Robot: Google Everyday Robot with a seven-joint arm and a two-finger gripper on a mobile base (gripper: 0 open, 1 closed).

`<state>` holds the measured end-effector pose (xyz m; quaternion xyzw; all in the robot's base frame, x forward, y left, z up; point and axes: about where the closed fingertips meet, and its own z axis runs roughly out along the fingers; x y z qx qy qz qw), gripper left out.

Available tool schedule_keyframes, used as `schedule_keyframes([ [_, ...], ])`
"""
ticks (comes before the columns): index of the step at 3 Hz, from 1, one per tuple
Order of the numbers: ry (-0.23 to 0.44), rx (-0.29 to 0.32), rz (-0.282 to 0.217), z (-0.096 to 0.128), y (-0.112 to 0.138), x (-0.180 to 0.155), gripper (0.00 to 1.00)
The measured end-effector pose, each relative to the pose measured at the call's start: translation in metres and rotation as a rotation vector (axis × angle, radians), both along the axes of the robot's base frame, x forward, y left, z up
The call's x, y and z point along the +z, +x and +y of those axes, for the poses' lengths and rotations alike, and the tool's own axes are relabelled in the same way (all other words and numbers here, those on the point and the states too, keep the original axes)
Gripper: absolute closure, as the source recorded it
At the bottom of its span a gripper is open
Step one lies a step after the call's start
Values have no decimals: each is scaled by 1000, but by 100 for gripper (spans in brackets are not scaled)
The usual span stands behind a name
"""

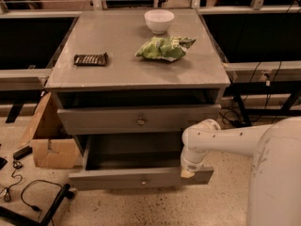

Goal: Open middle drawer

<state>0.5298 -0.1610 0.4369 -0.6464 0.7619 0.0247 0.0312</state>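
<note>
Middle drawer [108,179]: grey, flat front, 1 small round brass knob [143,181] at centre. It stands well out of the cabinet, front edge forward of the drawer above, dark interior open to view. It is the lowest front visible, just above the speckled floor.

Gripper [187,172]: at the right end of that drawer's front, down at the top edge, with a tan tip against the grey panel. Open or closed: cannot tell, as the wrist hides it. The white arm [221,138] reaches in from the right, bends at a rounded joint and drops to the drawer. The robot's white body [277,173] fills the lower right corner.

Upper drawer [94,121]: grey front with 1 brass knob of its own, set directly above the open one. A dark gap runs between it and the tabletop.

Cabinet top [117,36]: flat grey, carrying 3 items. White bowl [159,20] at the back, right of centre. Crumpled green bag [164,48] just in front of the bowl. Dark wrapped bar [91,59] lies flat toward the left edge, well apart from both.

Floor, left: open cardboard box [49,142] beside the cabinet, with a black cord [28,197] looping in front of it. Floor, right: black cables [235,112] hang behind the arm.
</note>
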Motion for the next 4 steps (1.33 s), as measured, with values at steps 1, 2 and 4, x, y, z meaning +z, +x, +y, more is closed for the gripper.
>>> schedule_keyframes([
  [1, 0, 0, 0, 0, 0, 0, 27],
  [2, 0, 0, 0, 0, 0, 0, 0],
  [4, 8, -5, 24, 2, -5, -17, 0],
])
